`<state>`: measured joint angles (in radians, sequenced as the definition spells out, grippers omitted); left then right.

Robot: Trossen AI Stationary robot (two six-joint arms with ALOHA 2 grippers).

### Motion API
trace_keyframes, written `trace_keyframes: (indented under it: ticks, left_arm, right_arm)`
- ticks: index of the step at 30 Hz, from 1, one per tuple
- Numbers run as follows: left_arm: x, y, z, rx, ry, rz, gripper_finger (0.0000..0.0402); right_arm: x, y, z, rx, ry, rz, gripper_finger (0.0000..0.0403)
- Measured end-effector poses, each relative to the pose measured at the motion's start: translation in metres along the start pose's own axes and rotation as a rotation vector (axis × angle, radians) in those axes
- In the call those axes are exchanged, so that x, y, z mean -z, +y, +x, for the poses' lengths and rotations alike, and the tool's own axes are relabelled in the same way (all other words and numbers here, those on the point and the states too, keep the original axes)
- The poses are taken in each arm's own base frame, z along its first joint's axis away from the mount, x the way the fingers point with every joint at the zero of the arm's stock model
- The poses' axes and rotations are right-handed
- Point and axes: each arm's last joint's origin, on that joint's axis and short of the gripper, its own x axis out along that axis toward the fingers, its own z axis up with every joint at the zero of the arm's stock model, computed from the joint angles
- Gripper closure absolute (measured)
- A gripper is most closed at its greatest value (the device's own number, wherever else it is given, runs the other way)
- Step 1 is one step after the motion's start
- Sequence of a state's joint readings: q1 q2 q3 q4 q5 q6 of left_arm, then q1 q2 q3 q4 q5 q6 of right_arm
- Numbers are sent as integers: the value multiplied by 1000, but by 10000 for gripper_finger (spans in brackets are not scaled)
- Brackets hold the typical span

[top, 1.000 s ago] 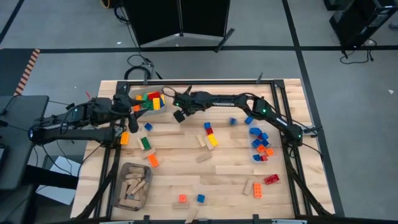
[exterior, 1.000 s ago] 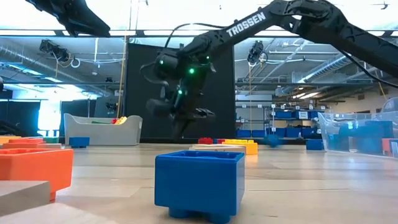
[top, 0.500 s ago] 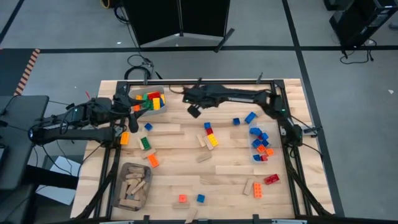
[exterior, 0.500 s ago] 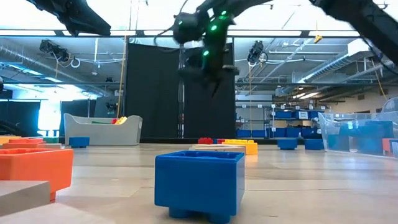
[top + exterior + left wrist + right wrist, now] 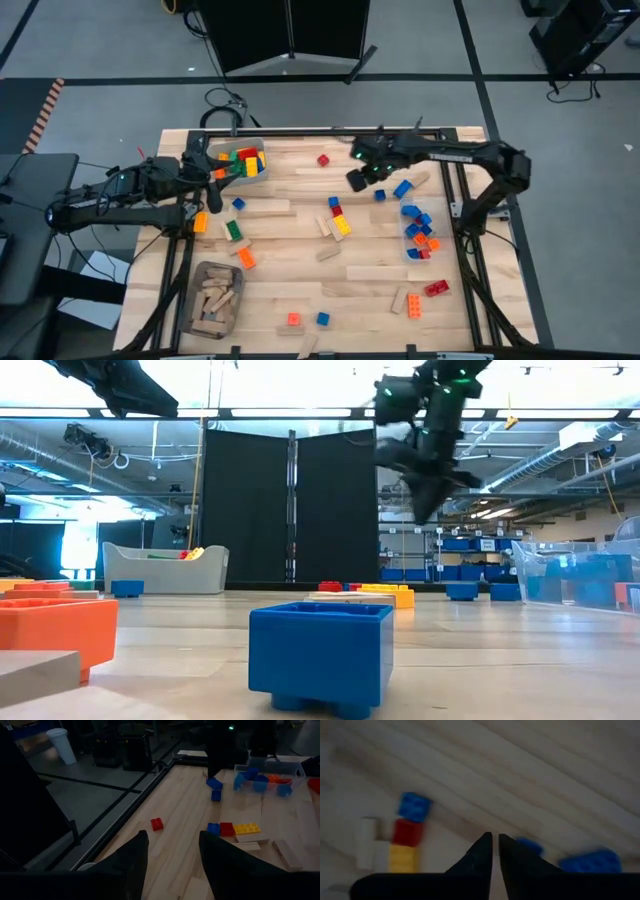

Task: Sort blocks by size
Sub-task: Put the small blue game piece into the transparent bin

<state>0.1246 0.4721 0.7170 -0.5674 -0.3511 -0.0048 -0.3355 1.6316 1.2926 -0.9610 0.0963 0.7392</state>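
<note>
Studded plastic bricks lie scattered over the pale wooden table (image 5: 300, 290). A single small red brick (image 5: 323, 159) sits alone toward twelve o'clock. Near the centre a blue, red and yellow row (image 5: 337, 215) lies beside a tan wooden piece (image 5: 324, 227). Two loose blue bricks (image 5: 401, 188) rest near two o'clock, a green brick (image 5: 233, 229) at nine, and an orange and a blue one (image 5: 322, 319) at six.

There are three bins: a grey one (image 5: 244, 163) of mixed bricks at eleven, a clear one (image 5: 419, 233) of mostly blue at three, a clear one (image 5: 213, 298) of wooden pieces at seven.

The right gripper (image 5: 359, 180) hangs above the table, fingers (image 5: 480, 851) pressed together, empty. The left gripper (image 5: 207, 165) sits beside the grey bin, fingers (image 5: 136, 857) partly spread, holding nothing visible.
</note>
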Motion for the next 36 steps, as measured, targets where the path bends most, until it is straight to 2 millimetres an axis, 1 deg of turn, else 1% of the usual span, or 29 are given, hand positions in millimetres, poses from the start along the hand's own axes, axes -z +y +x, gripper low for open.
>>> trace_keyframes:
  ticks: [2,4,7,11,19,23,26,30,33,36]
  left_arm:
    - [0,0,0,0,0,0,218]
    - [0,0,0,0,0,0,218]
    - [0,0,0,0,1,0,218]
    - [0,0,0,0,1,0,218]
    - [0,0,1,0,4,-10,218]
    - [0,-1,2,0,8,-9,218]
    - [0,-1,3,0,12,-7,218]
    - [0,-2,5,0,22,-4,218]
    - [0,-3,7,0,31,0,218]
    - [1,-4,10,0,44,5,218]
  right_arm:
    - [-1,-17,0,6,44,51,342]
    - [-5,-29,3,20,85,66,323]
    - [-13,-39,12,4,140,63,286]
    - [-20,-41,28,-37,195,25,228]
    - [-17,-36,66,20,316,-50,99]
    - [-14,-37,85,64,395,-72,56]
    - [-10,-38,96,103,455,-65,45]
    - [-6,-39,108,136,507,-68,51]
    - [-5,-37,111,138,516,-73,74]
    - [-6,-35,112,120,494,-74,110]
